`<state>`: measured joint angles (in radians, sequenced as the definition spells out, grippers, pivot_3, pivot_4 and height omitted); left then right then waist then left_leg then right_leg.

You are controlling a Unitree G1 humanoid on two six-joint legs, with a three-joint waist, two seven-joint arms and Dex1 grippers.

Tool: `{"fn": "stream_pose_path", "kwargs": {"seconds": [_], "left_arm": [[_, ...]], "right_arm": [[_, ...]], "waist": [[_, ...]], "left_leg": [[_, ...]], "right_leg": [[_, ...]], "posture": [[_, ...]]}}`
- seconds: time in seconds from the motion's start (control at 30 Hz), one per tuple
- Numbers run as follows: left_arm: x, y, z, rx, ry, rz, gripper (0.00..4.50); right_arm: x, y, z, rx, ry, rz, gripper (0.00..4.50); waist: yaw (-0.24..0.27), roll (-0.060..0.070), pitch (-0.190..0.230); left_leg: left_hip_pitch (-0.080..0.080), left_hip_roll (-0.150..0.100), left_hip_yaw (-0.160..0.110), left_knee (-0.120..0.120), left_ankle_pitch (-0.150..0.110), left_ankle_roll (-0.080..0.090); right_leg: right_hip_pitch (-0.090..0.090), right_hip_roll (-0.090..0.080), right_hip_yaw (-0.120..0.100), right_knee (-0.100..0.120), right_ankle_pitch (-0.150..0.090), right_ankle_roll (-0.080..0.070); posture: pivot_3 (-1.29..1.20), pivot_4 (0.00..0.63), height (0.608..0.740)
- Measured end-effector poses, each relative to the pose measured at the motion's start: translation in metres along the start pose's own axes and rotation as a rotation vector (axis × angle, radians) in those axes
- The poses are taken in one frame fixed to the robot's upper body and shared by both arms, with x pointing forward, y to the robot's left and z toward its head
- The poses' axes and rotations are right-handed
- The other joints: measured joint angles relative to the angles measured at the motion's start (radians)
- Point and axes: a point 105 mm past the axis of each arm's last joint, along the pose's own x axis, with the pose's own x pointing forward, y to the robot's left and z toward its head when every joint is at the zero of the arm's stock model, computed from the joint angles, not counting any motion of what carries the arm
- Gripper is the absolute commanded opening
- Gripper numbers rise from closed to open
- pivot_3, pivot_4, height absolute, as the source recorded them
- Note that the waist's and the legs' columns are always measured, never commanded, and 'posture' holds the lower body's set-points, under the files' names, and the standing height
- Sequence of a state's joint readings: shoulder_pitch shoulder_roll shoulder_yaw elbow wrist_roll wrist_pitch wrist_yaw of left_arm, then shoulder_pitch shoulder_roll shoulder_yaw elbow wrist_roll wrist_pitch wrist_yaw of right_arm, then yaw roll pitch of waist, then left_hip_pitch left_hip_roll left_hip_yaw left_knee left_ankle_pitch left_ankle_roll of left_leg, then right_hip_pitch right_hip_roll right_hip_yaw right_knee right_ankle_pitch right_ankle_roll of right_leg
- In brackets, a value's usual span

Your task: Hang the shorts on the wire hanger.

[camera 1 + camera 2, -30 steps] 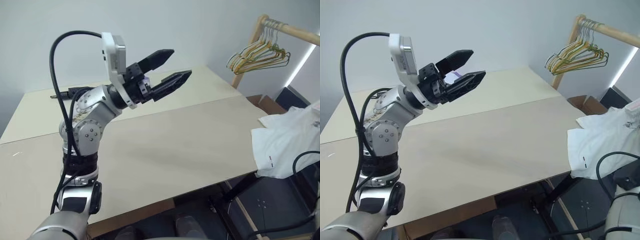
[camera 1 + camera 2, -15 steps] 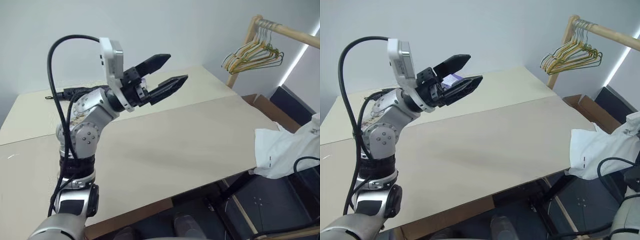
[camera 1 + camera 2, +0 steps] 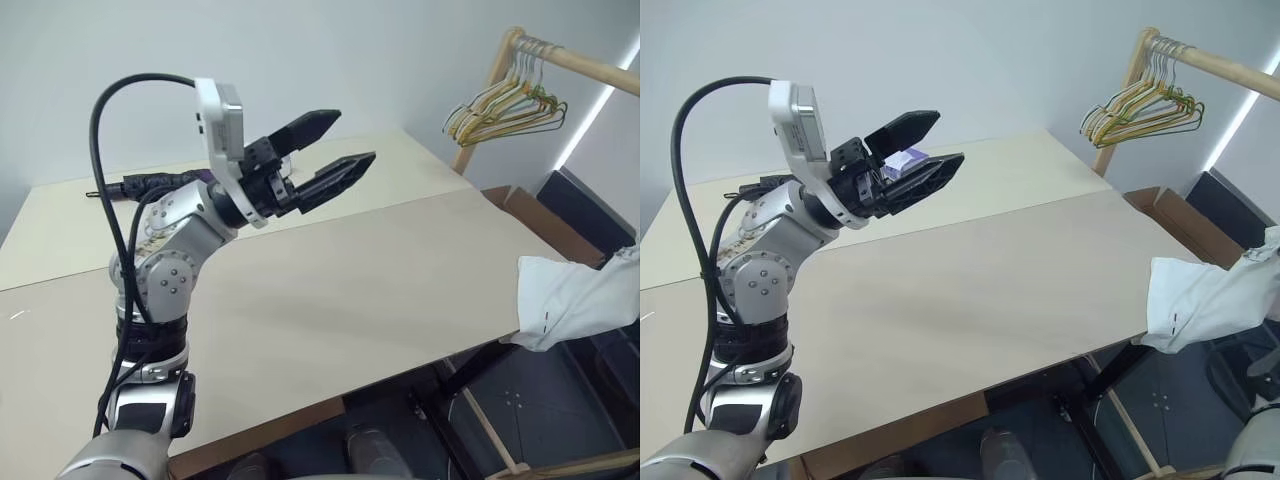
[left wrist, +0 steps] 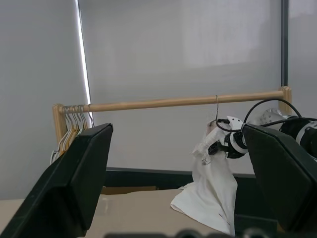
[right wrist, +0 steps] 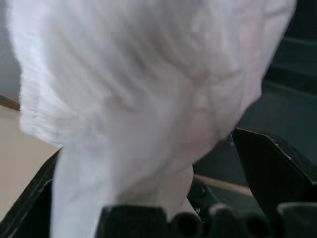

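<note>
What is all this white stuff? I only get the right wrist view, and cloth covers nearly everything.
Observer: Those are the shorts. They hang off what looks like the wire hanger, whose thin hook sits over a wooden rail.
Operator: Where is the robot's other arm?
Observer: The left gripper is raised above the table, open, with nothing in it.
Operator: Is anything else on that rail?
Observer: A bunch of hangers hangs close together at one end of it.
</note>
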<state>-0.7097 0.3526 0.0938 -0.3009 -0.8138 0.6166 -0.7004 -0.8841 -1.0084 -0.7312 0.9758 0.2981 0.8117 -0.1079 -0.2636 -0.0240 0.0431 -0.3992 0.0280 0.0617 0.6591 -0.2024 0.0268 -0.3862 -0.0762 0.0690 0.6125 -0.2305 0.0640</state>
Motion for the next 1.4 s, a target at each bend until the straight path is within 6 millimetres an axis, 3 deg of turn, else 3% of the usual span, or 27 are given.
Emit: {"fn": "stream_pose_path", "kwargs": {"seconds": [0.27, 0.6, 0.77, 0.9, 1.0, 1.17, 1.27, 1.4], "left_arm": [[-0.002, 0.001, 0.0, 0.018, 0.013, -0.005, 4.5], [-0.001, 0.002, 0.0, 0.033, 0.002, -0.003, 4.5], [-0.003, 0.005, 0.0, 0.076, 0.023, 0.009, 4.5], [-0.017, 0.011, -0.003, 0.148, 0.05, 0.048, 4.5], [-0.037, 0.021, -0.017, 0.196, 0.126, 0.105, 4.5], [-0.083, 0.03, -0.048, 0.222, 0.32, 0.213, 4.5], [-0.112, 0.026, -0.065, 0.216, 0.429, 0.265, 4.5], [-0.136, 0.013, -0.069, 0.219, 0.498, 0.289, 4.5]], "right_arm": [[-0.033, 0.028, 0.018, -0.212, -0.285, 0.071, 4.45], [-0.064, 0.042, 0.02, -0.266, -0.462, 0.143, 4.45], [-0.096, 0.07, 0.014, -0.371, -0.599, 0.419, 4.45], [-0.123, 0.098, 0.007, -0.469, -0.662, 0.671, 4.45], [-0.141, 0.122, -0.009, -0.561, -0.66, 0.874, 4.45], [-0.168, 0.165, -0.074, -0.77, -0.528, 1.29, 4.45], [-0.189, 0.19, -0.117, -0.884, -0.406, 1.559, 4.45], [-0.214, 0.221, -0.147, -0.968, -0.323, 1.8, 4.45]], "waist": [[0.01, 0.002, -0.001], [0.026, 0.003, -0.001], [0.032, 0.003, -0.001], [0.031, 0.004, -0.001], [0.032, 0.003, 0.0], [0.037, 0.003, 0.0], [0.05, 0.001, 0.002], [0.093, 0.0, 0.004]], "left_leg": [[0.0, 0.0, -0.001, 0.0, 0.0, 0.0], [0.0, 0.001, 0.0, 0.0, 0.0, 0.0], [-0.001, 0.001, 0.0, 0.0, 0.0, 0.0], [0.0, 0.001, 0.001, 0.0, 0.0, -0.001], [0.001, 0.002, 0.0, 0.0, -0.004, -0.007], [0.001, 0.004, 0.0, 0.0, -0.004, -0.007], [0.001, 0.005, 0.001, 0.0, -0.005, -0.008], [-0.001, 0.006, 0.001, -0.001, -0.005, -0.008]], "right_leg": [[0.0, 0.001, 0.0, 0.001, 0.003, 0.006], [-0.001, 0.001, 0.001, 0.0, 0.002, 0.001], [-0.001, 0.001, 0.001, 0.0, 0.002, 0.002], [-0.001, 0.001, 0.001, 0.0, 0.002, 0.001], [-0.001, 0.002, 0.0, 0.0, 0.004, -0.001], [-0.002, 0.001, 0.0, 0.0, 0.004, -0.002], [-0.003, 0.001, 0.0, 0.001, 0.004, -0.002], [-0.007, 0.001, -0.001, 0.001, 0.005, -0.004]], "posture": [[-0.18, 0.0, 0.74], [-0.18, 0.0, 0.74], [-0.16, 0.0, 0.74], [-0.15, 0.003, 0.74], [-0.13, 0.005, 0.74], [-0.07, 0.006, 0.74], [-0.02, 0.009, 0.74], [0.04, 0.011, 0.74]]}}
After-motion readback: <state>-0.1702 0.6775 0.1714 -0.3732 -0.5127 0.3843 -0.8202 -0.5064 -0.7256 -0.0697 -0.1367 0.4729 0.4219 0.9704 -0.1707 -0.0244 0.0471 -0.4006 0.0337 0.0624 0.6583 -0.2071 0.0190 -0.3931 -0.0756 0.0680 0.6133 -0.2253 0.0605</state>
